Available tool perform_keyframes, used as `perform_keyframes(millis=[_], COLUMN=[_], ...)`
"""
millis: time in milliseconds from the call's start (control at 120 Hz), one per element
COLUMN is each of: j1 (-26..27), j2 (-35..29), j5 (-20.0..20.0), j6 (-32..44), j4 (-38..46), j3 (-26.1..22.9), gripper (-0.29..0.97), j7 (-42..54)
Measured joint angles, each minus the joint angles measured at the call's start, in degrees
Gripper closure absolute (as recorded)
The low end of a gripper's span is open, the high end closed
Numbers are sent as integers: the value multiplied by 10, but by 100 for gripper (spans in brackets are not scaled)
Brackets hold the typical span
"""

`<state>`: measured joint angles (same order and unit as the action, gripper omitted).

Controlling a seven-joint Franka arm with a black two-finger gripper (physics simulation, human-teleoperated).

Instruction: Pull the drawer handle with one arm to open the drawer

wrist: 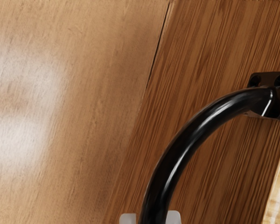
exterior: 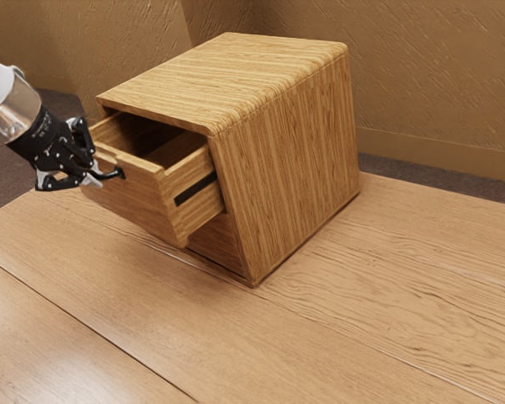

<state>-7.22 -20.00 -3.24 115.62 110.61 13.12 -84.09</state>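
The drawer stands partly out of the cabinet on the table, its inside showing; the opening is begun but, I judge, not finished. The gripper sits at the drawer's front because the black curved handle is bolted there; the pale fingertips flank the bar and seem clamped on it from both sides, though the contact lies at the wrist view's edge; such a hold lets a straight pull draw the drawer outward.

Glossy black handle curves right up close, fixed by a black bracket to the wooden drawer front. White pads sit either side of it, with the paler surface next to the drawer.
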Motion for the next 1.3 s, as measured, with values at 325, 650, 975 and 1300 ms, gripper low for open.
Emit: perform_keyframes(millis=[325,650,975,1300], j1=[-6,-14,-23,-27], j2=[-38,-62,-87,-105], j5=[3,8,13,14], j6=[-2,-7,-14,-19], j4=[32,51,72,87], j3=[5,8,8,7], gripper=[79,79,79,79], j7=[-1,-1,-1,-2])
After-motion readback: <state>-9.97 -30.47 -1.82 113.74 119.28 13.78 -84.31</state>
